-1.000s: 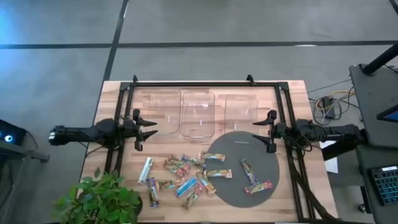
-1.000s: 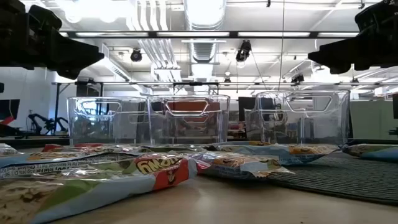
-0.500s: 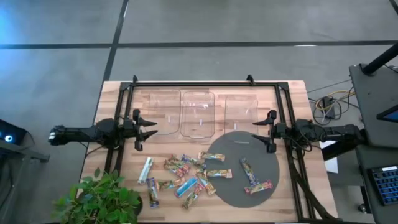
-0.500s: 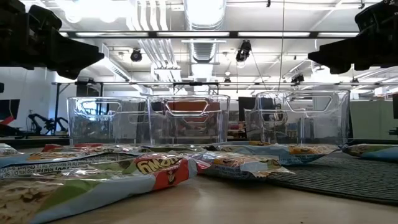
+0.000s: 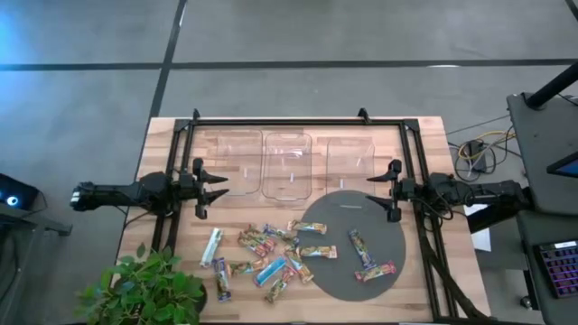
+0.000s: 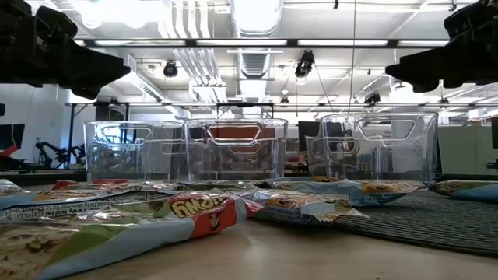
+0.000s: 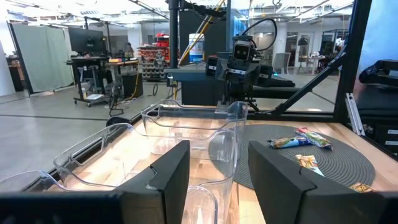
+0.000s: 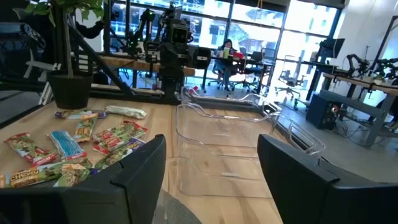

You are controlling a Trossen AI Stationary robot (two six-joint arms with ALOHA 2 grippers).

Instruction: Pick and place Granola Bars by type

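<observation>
Several granola bars [image 5: 271, 253] lie flat and scattered on the wooden table near its front edge; some lie on a round dark mat [image 5: 357, 244], such as one bar [image 5: 361, 248] and another [image 5: 375, 271]. They also show in the right wrist view [image 8: 68, 149]. My left gripper [image 5: 219, 186] is open and empty at the table's left, above the table. My right gripper [image 5: 375, 190] is open and empty at the right, over the mat's far edge. Both point toward the table's middle.
Three clear plastic bins [image 5: 287, 164] stand in a row at the far side, between the arms [image 6: 233, 148]. A black frame [image 5: 298, 121] runs around the work area. A potted plant [image 5: 149, 289] stands at the near left corner.
</observation>
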